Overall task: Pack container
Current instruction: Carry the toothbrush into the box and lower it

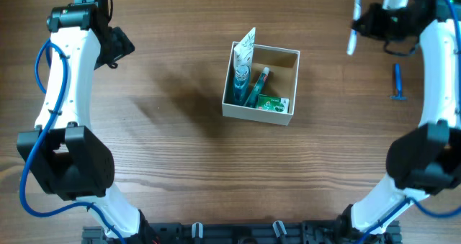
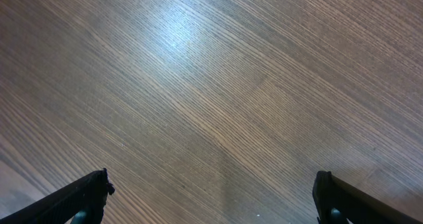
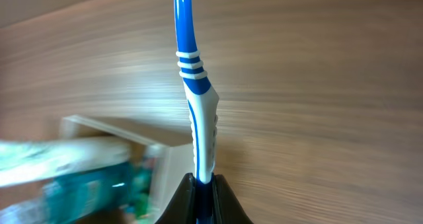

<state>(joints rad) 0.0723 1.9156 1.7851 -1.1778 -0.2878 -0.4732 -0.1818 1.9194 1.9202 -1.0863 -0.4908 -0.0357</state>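
Observation:
The container (image 1: pixel 294 78), a small white-walled box with a tan inside, stands at the table's middle and holds a white tube, a teal tube and a green packet (image 1: pixel 272 103). My right gripper (image 1: pixel 358 22) is at the far right, above the table, shut on a blue and white toothbrush (image 3: pixel 199 112) that hangs down from it (image 1: pixel 352 42). The container shows blurred at the lower left of the right wrist view (image 3: pixel 106 158). My left gripper (image 2: pixel 210 196) is open and empty over bare wood at the far left (image 1: pixel 119 46).
A blue razor (image 1: pixel 397 83) lies on the table at the right, below my right arm. Both arm bases stand at the near edge, left and right.

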